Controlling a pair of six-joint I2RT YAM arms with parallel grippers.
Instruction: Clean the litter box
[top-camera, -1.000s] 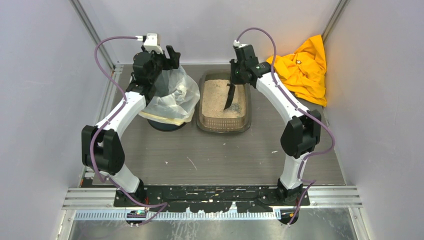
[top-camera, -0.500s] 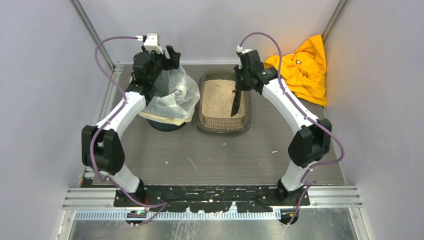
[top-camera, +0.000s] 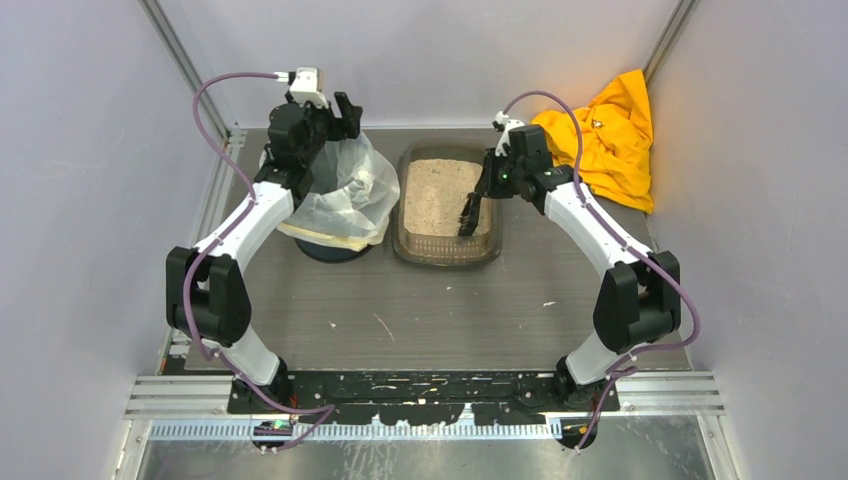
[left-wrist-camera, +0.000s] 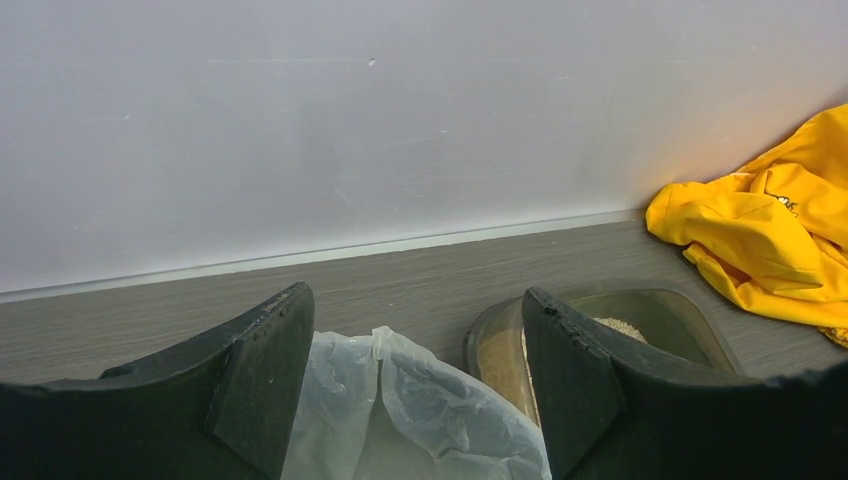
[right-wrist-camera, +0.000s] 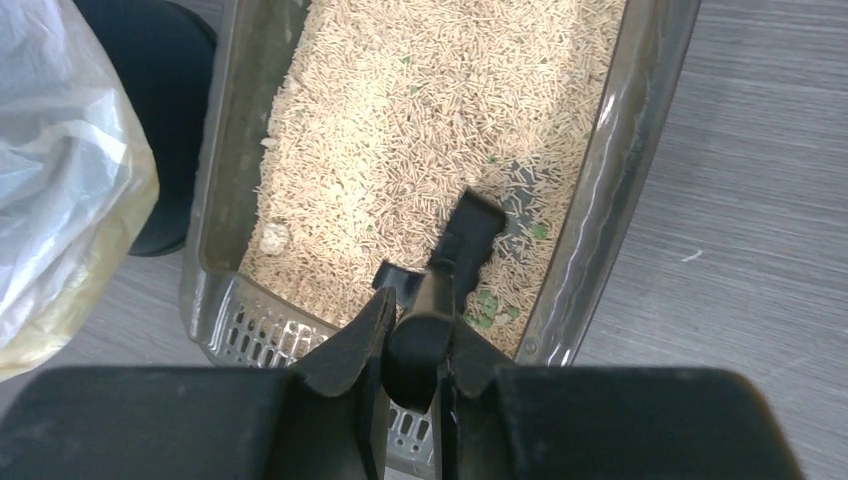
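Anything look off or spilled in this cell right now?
A crumpled yellow cloth lies heaped in the far right corner, and a few pale specks are strewn on the table nearer than the litter box, possibly spilled granules.

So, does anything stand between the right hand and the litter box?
Nothing visible does. The right hand grips the scoop, whose tip is down on the litter inside the litter box.

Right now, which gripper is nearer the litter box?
Right. The right gripper is over the litter box, holding the scoop in its litter; the left gripper hangs above the bin beside it.
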